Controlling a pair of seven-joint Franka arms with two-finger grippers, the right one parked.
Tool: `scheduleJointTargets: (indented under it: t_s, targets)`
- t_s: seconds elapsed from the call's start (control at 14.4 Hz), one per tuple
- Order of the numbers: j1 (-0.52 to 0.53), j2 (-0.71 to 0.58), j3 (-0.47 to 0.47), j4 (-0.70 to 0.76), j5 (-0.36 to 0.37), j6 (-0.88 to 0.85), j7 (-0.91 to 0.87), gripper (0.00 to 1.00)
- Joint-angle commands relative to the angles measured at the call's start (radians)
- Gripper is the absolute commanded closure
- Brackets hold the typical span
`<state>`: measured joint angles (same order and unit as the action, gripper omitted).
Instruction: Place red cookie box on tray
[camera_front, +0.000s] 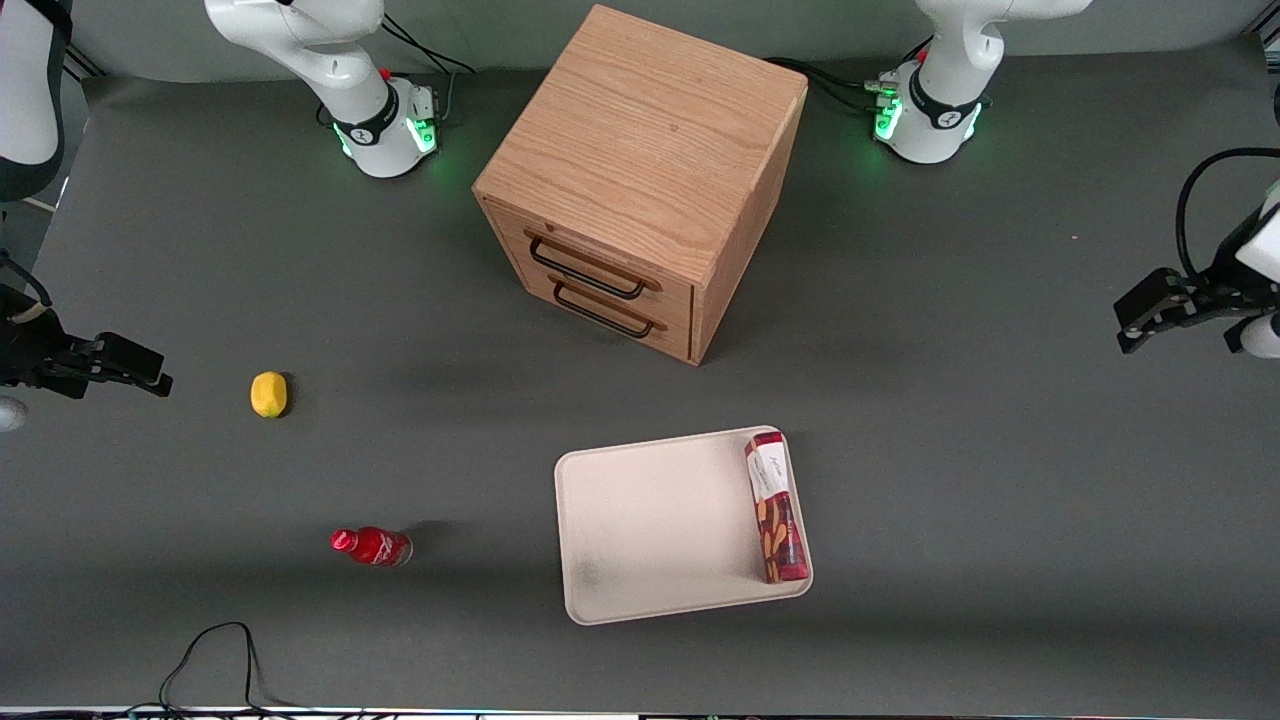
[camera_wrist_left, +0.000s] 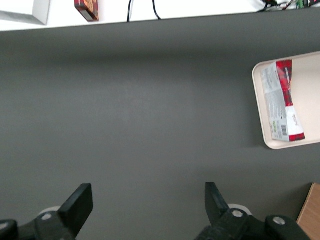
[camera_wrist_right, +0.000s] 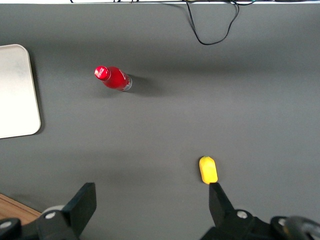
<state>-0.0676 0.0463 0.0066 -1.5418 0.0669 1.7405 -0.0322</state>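
Note:
The red cookie box (camera_front: 776, 506) lies flat in the cream-white tray (camera_front: 650, 530), along the tray's edge toward the working arm's end of the table, its white patch farther from the front camera. In the left wrist view the box (camera_wrist_left: 283, 100) lies at the edge of the tray (camera_wrist_left: 311, 95). My left gripper (camera_front: 1135, 325) hangs above bare table at the working arm's end, well away from the tray. It is open and empty, and in its wrist view (camera_wrist_left: 148, 200) only grey mat shows between the fingers.
A wooden two-drawer cabinet (camera_front: 640, 180) stands farther from the front camera than the tray. A small red bottle (camera_front: 371, 546) and a yellow lemon (camera_front: 268, 394) lie toward the parked arm's end. A black cable (camera_front: 215, 655) loops at the table's front edge.

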Motion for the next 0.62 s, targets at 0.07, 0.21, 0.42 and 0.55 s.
scheduleJointTargets:
  t_s: [0.07, 0.21, 0.42, 0.55]
  targets:
    - [0.009, -0.060, -0.008, -0.057, -0.009, -0.016, -0.005, 0.00]
    - [0.011, -0.065, -0.005, -0.044, -0.054, -0.047, -0.011, 0.00]
    - [-0.012, -0.065, 0.044, -0.029, -0.096, -0.074, -0.012, 0.00]
    - [-0.017, -0.063, 0.049, -0.021, -0.096, -0.099, -0.011, 0.00]
